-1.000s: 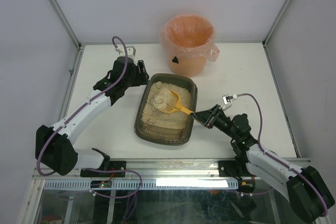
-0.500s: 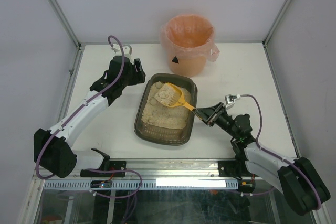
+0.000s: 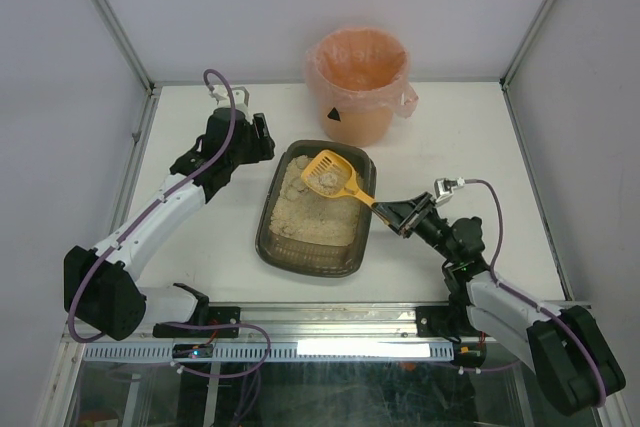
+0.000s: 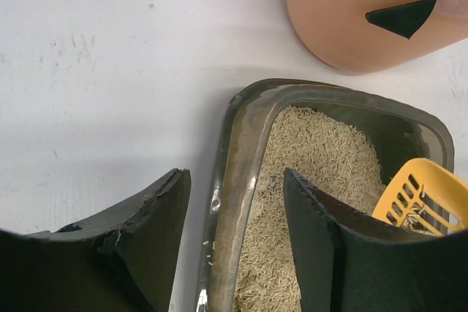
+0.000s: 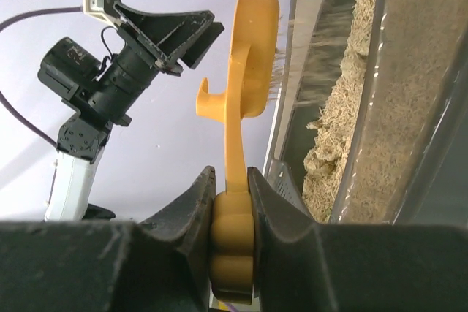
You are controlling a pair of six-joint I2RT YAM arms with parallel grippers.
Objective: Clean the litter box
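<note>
Top external view is showing the litter box point(image 3: 345, 247) lying in the middle of the table point(image 3: 220, 252), its long axis running from the near edge toward the far one and leaning slightly right at the far end. Beige litter point(image 3: 300, 219) is covering its floor. The right gripper point(image 3: 397, 215) is sitting just off the box's right long side and is clamping the handle end of the yellow slotted scoop point(image 3: 330, 175). The right wrist view is showing both fingers pressing flat against that handle.

The scoop's head is hanging raised over the far end of the box. Grains are falling through its slots back into the tray, and a few bits are resting in the head. The handle is running from near-right to far-left.

The pink-lined bin point(image 3: 358, 82) is standing just beyond the box's far short end, farther out and a little right of the scoop head. The right arm, carrying the scoop, is therefore the one placed for the trip, and its head is probably needing to swing outward and rightward over the bin's mouth.

The left gripper point(image 4: 234, 180) is hovering by the far-left corner with its jaws parted and gripping nothing. The box's left rim is running below its fingers, and there is no contact
</note>
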